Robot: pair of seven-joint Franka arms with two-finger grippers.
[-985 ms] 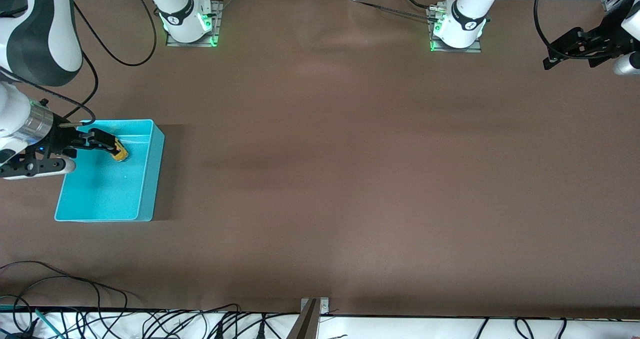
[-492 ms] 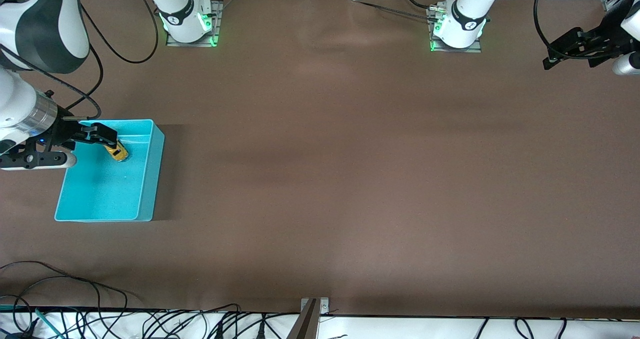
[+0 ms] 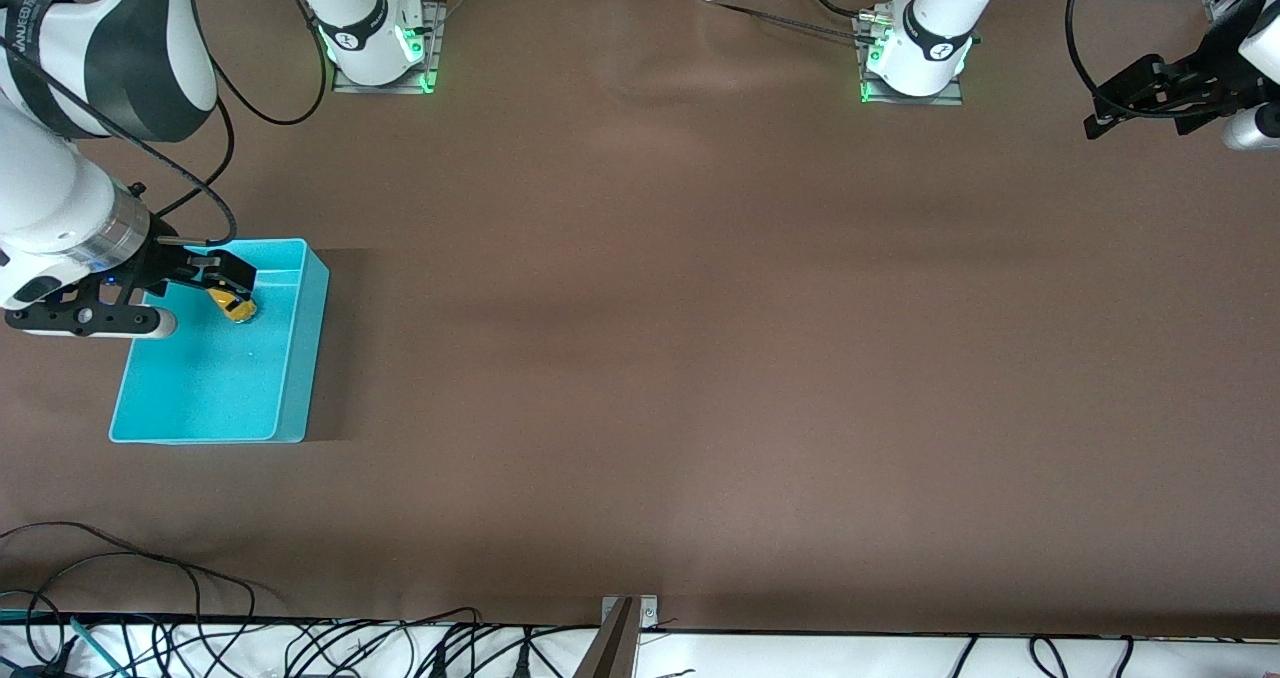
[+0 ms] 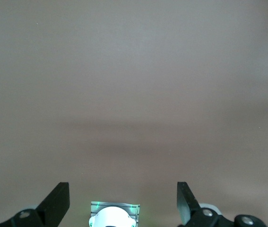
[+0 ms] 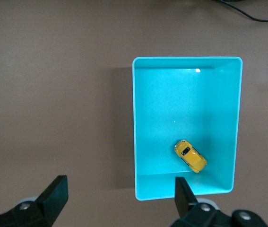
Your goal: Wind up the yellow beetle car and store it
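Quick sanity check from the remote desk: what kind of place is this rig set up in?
Most likely a robotics lab bench, not a home or shop. Two arm bases are bolted to a table under plain brown covering, loose cables run along its nearer edge, and the only props are a cyan bin holding the yellow beetle car.

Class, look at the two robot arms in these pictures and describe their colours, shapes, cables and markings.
Both arms are glossy white with rounded black joint sections, on square metal base plates lit green. The right arm has a silver wrist ring and a looping black cable. The right gripper and left gripper are black, two-fingered, with flat wedge-shaped fingertips.
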